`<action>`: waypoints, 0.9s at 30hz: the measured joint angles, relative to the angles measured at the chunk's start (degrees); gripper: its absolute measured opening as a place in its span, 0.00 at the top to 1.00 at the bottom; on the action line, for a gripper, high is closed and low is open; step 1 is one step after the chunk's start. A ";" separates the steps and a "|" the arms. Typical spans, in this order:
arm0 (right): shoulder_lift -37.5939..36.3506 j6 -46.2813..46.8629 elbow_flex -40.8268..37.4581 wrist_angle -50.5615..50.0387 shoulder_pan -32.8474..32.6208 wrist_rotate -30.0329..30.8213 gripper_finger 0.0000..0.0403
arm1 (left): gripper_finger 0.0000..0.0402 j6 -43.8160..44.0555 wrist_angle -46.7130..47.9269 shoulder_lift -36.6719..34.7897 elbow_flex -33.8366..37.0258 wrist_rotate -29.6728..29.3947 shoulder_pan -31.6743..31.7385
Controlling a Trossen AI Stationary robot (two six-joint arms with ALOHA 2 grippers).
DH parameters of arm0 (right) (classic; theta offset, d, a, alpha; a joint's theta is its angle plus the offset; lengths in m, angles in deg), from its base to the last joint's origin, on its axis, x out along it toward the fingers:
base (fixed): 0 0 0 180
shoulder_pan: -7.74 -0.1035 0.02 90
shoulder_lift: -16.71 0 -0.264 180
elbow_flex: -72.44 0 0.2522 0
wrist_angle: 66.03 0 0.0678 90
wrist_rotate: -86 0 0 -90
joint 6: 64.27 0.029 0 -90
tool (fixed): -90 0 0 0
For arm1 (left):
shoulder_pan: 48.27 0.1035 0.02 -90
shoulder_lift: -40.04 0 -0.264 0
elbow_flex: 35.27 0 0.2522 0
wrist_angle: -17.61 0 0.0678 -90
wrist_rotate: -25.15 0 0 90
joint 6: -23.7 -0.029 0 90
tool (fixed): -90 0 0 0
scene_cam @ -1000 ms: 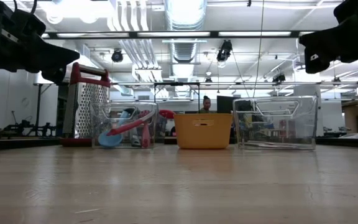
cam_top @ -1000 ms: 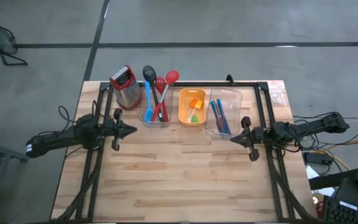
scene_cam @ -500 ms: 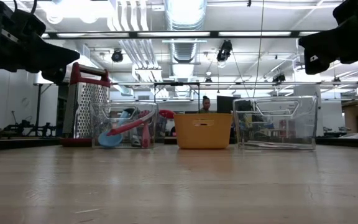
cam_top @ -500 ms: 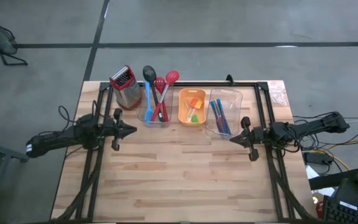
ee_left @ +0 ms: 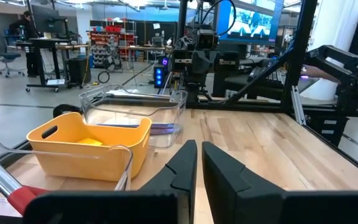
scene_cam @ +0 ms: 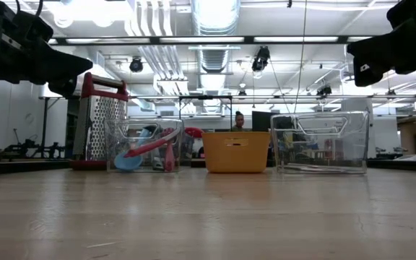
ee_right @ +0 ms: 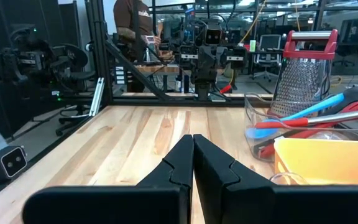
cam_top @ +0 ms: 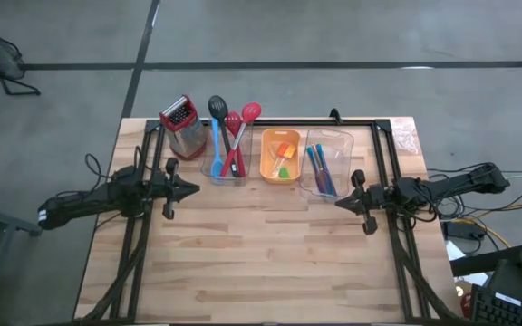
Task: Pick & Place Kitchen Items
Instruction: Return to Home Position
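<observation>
Long red, black and blue spoons (cam_top: 229, 136) stand leaning in a clear bin (cam_top: 225, 167) at the table's far side; the red and black ones' bowls stick out over its far rim. Small orange, yellow and green pieces (cam_top: 284, 158) lie in the orange tray (cam_top: 265, 152). Blue-handled cutlery (cam_top: 318, 169) lies in a second clear bin (cam_top: 338, 149). My left gripper (cam_top: 195, 189) hangs level at the left, near the spoon bin, shut but for a thin slit (ee_left: 199, 155), with nothing in it. My right gripper (cam_top: 337, 203) hangs level at the right, near the cutlery bin, shut and holding nothing (ee_right: 192, 149).
A metal grater with a red handle (cam_top: 180, 127) stands left of the spoon bin. A black frame (cam_top: 383, 136) runs along the table's far edge and sides. Bare wood (cam_top: 261, 263) fills the near half. A person (ee_right: 135, 18) stands beyond the table.
</observation>
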 joint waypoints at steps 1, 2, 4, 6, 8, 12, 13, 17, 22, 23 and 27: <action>0.00 0.04 0.00 0.00 0.00 0.00 0.98 | 0.93 -0.01 0.00 0.00 0.00 0.00 0.00; 0.00 0.08 0.00 0.00 0.00 0.00 0.98 | 0.92 0.00 0.00 0.00 0.00 0.01 0.00; 0.00 0.00 0.00 0.00 0.00 0.00 0.98 | 0.92 0.00 0.00 0.00 0.00 -0.01 0.00; 0.00 0.07 0.00 0.00 0.00 0.00 0.98 | 0.91 0.00 0.01 0.00 0.00 0.00 0.00; 0.00 -0.02 0.00 0.00 0.00 0.00 0.98 | 0.91 0.00 0.01 0.00 0.00 0.00 0.00; 0.00 0.03 0.00 0.00 0.00 0.02 0.98 | 0.91 0.00 0.02 0.00 0.02 0.01 0.00; 0.00 0.00 0.00 0.00 0.00 0.02 0.98 | 0.92 0.00 0.02 0.00 0.02 -0.01 0.00; 0.00 -0.02 0.00 0.00 0.00 0.02 0.98 | 0.93 0.00 0.03 0.00 0.02 0.01 0.00; 0.00 -0.03 0.00 0.00 0.00 0.02 0.98 | 0.93 0.00 0.04 0.00 0.02 0.01 0.00; 0.00 0.02 0.00 0.02 0.00 0.02 0.98 | 0.93 -0.02 0.03 0.00 0.02 0.01 0.00; -0.01 0.00 0.00 0.00 0.02 0.02 0.98 | 0.92 0.00 0.04 0.00 0.02 0.01 0.01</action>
